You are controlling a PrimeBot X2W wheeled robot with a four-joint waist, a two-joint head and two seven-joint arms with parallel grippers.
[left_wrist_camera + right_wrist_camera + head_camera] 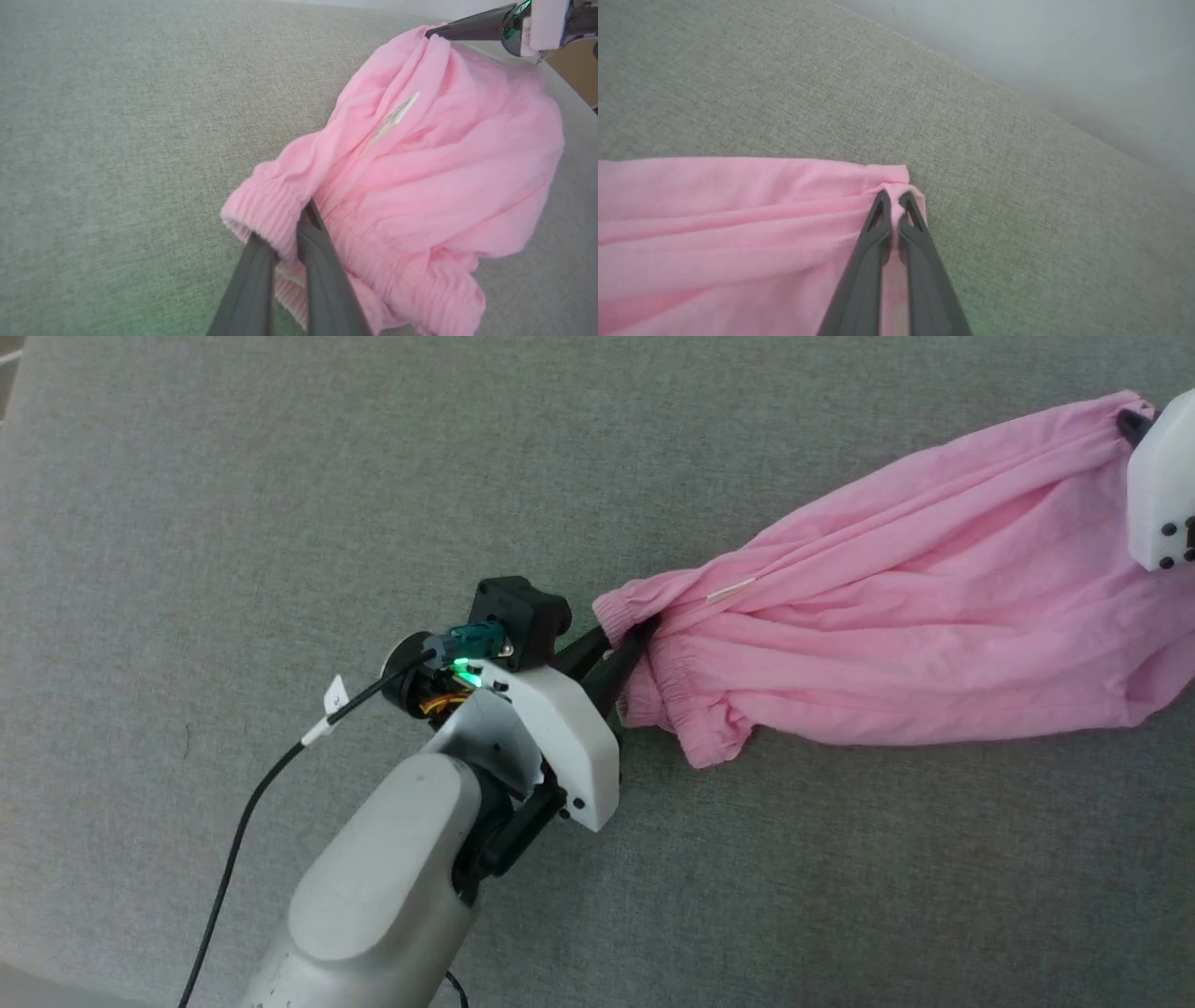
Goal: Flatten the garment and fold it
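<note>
Tension runs the length of the garment [915, 644], a light-pink piece of thin cloth drawn out across the right half of the grey woven bench [280, 476] as seen from the head camera. The left end effector [627, 639] has its two dark fingers pinched together on the ribbed edge [261, 205], a gathered band at the end of the cloth nearest the middle of the bench. The right end effector [892, 201] is likewise clamped on a small tuck of hem at the opposite end, near the bench's far border. The cloth between the two grips is bunched into long lengthwise creases, with a small white label [392, 119] lying along a seam on top. How much of the underside rests on the bench cannot be told. Holding opposite ends looks meant to let the arms pull the fabric taut and lay it out, so this reads as the flattening step, with the folding not yet begun. The body of the garment is gathered rather than spread, so it will probably need its width opened as well. Both pinches take little cloth, and such thin fabric could slip free under a hard pull.
</note>
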